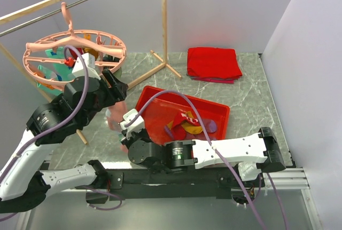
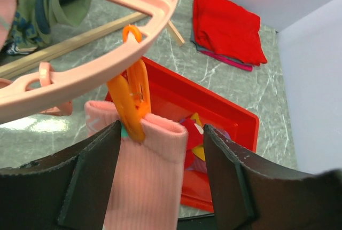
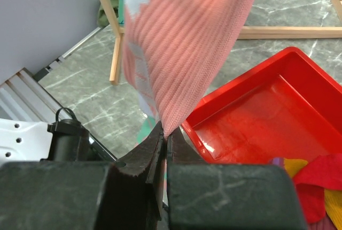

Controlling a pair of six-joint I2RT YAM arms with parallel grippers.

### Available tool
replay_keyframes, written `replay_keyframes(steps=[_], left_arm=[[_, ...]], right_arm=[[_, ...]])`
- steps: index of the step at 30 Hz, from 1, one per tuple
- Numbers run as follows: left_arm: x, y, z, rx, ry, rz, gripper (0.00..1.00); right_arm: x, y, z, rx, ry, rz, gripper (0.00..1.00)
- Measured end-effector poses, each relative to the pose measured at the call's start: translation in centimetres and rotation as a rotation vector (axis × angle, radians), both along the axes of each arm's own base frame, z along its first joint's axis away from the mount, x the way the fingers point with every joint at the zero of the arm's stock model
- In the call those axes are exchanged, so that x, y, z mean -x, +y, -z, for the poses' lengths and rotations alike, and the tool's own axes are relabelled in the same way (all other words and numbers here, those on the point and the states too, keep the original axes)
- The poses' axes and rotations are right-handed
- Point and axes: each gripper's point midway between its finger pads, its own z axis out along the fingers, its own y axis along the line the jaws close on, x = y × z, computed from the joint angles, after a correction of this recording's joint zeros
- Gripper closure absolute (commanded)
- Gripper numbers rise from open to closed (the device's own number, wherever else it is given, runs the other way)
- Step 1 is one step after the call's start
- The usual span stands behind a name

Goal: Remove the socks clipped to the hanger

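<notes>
Ribbed pink sock (image 2: 141,182) hangs 12-to-6 from a hard orange clip (image 2: 131,99) on the pink plastic ring hanger (image 2: 80,78). The left gripper (image 2: 160,131), spread wide and empty, straddles the cuff, with the clip at its 12 o'clock. The right gripper (image 3: 164,134) pinches what appears to be the toe end.

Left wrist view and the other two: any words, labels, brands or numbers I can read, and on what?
No readable text in any view.
Pink ribbed sock, orange plastic clip, red plastic tray: no print visible.
White mark on a red item lying in the tray: too small to read.
</notes>
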Motion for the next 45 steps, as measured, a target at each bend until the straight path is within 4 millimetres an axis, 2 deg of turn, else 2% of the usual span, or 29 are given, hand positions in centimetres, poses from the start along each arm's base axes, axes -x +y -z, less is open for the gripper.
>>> replay_keyframes(steps=[7,17,23,27,36,39,40,42,45], left_arm=[[-0.3,0.8,-0.1,-0.04,-0.019,-0.026,0.31],[-2.5,0.9,1.5,-0.201,0.008,-0.094,0.32],[-2.7,1.5,0.8,-0.223,-0.015,-0.118,0.4],[-2.8,1.7,0.6,-0.235,-0.025,-0.118,0.39],[-3.5,2.3,0.8,-0.256,-0.026,-0.141,0.58],[-3.8,2.5,1.1,-0.262,-0.022,-0.149,0.69],[-3.9,2.5,1.2,-0.262,-0.02,-0.15,0.76],[-4.0,2.7,1.3,-0.263,-0.019,-0.153,0.81],[-4.0,2.7,1.2,-0.257,-0.019,-0.151,0.96]], right_arm=[[0.1,-0.1,0.2,0.006,-0.006,-0.004,1.0],[0.1,0.0,-0.5,-0.009,-0.019,-0.008,1.0],[0.1,-0.1,-0.6,-0.008,-0.027,-0.012,1.0],[0.0,-0.5,-0.2,0.0,-0.028,-0.012,1.0],[0.0,-1.2,-0.8,-0.027,-0.027,-0.011,1.0],[0.0,-1.3,-0.7,-0.029,-0.027,-0.011,1.0],[0.0,-1.3,-0.5,-0.027,-0.027,-0.011,1.0],[0.0,-1.3,-0.2,-0.021,-0.027,-0.011,1.0],[0.0,-1.3,-0.1,-0.023,-0.027,-0.011,1.0]])
